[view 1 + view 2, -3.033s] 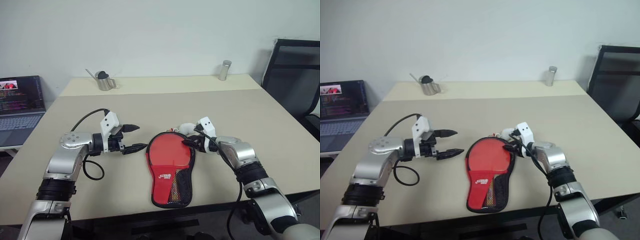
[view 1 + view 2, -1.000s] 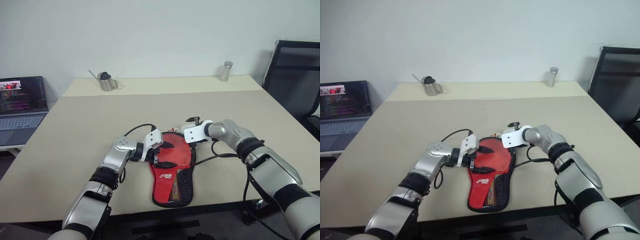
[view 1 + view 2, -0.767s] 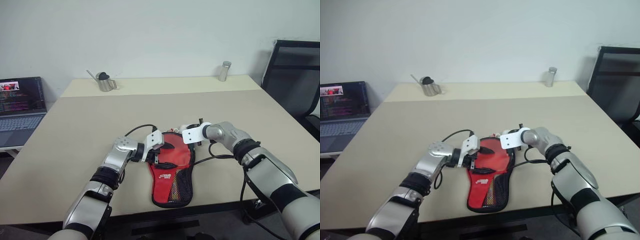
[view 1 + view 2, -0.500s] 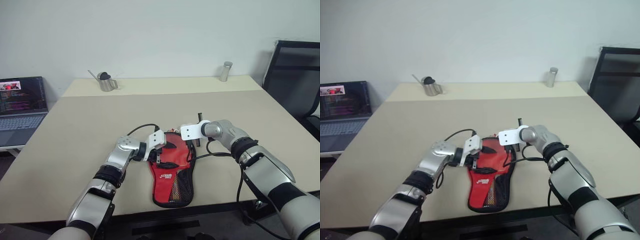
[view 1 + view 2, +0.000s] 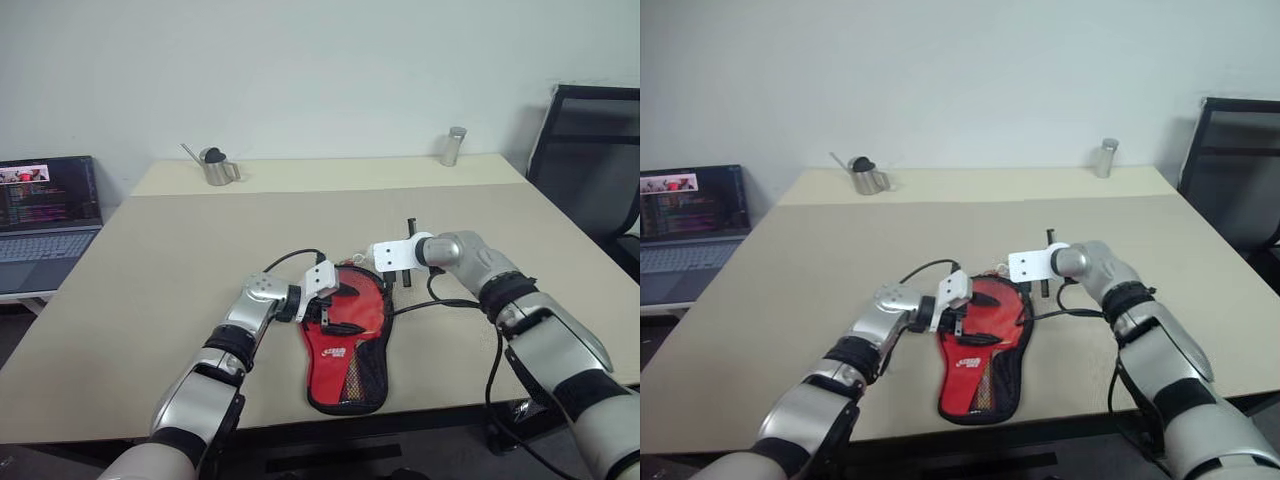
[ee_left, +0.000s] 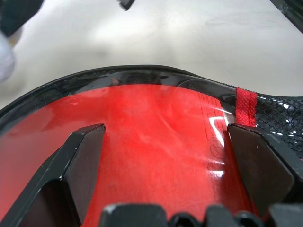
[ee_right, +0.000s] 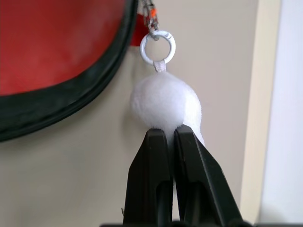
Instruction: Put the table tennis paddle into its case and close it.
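Observation:
The case (image 5: 345, 335) lies flat in the middle of the table, red inside a black zip rim (image 6: 142, 75), narrow end toward me. The table tennis paddle's striped handle (image 5: 351, 378) shows in that narrow end. My left gripper (image 5: 345, 308) is open, and its two black fingers (image 6: 85, 156) straddle the red round face from the left. My right gripper (image 7: 169, 133) is shut on the white pompom charm (image 7: 165, 101), which hangs by a white ring (image 7: 157, 45) from the case's far right rim. In the left eye view the right gripper (image 5: 372, 264) sits at that rim.
A small metal pitcher (image 5: 213, 165) and a metal cylinder (image 5: 453, 146) stand along the table's far edge. An open laptop (image 5: 45, 205) sits off to the left, and a black chair (image 5: 590, 140) stands to the right. A black cable (image 5: 440, 305) trails beside the case.
The right gripper closed on the pompom and drew it a little right and up. The left arm swung in from the left and now rests open over the case.

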